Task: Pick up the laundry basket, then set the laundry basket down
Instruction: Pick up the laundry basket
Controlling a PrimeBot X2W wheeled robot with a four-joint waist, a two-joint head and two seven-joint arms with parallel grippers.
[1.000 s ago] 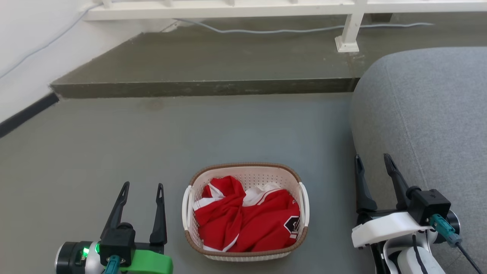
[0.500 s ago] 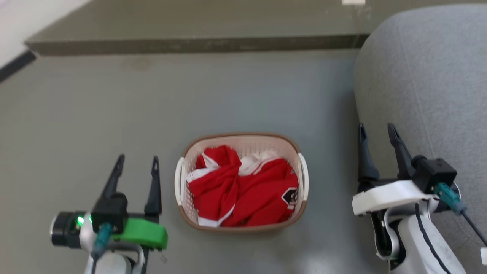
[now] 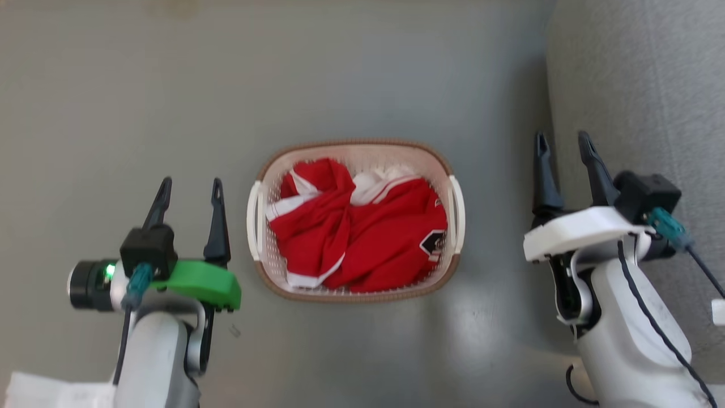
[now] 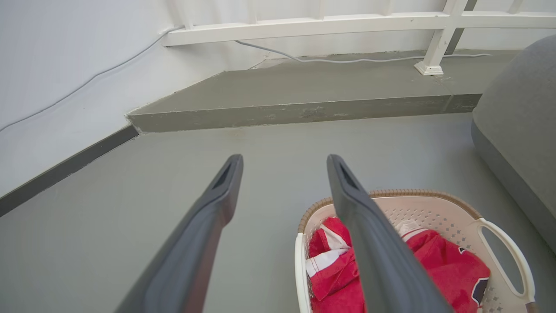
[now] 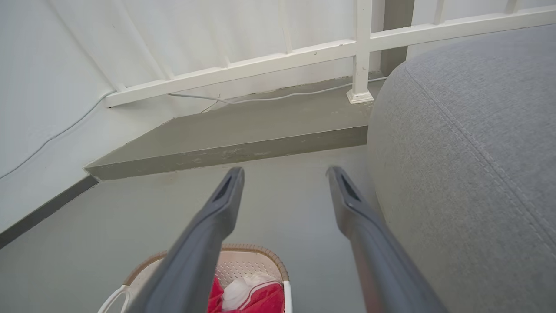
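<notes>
Head view, looking steeply down. The laundry basket (image 3: pixel 354 144) sits upright on the grey floor (image 3: pixel 362 73), roughly centred between my two arms, with one white handle (image 3: pixel 252 221) facing the left arm and the other facing the right. Crumpled red-and-white clothing (image 3: pixel 362 232) lies inside, below the brown rim. Left tool (image 3: pixel 191 182): fingers spread with a clear gap, nothing between them, touching nothing. It stands just beside the basket's left handle but apart from it, fingers pointing up the view. In the left wrist view the inner finger crosses in front of the basket's near end; I read that as overlap, not contact. Right tool (image 3: pixel 562 136): fingers also spread and empty, and it sits between the basket's right handle and the grey sofa (image 3: pixel 640 85), well clear of the handle. Its outer finger overlaps the sofa in this view; I cannot tell whether it brushes the fabric. The right wrist view shows the far end of the basket low at its bottom edge, under the inner finger, and the sofa close on the other side. The basket is on the floor, gripped by neither tool.
</notes>
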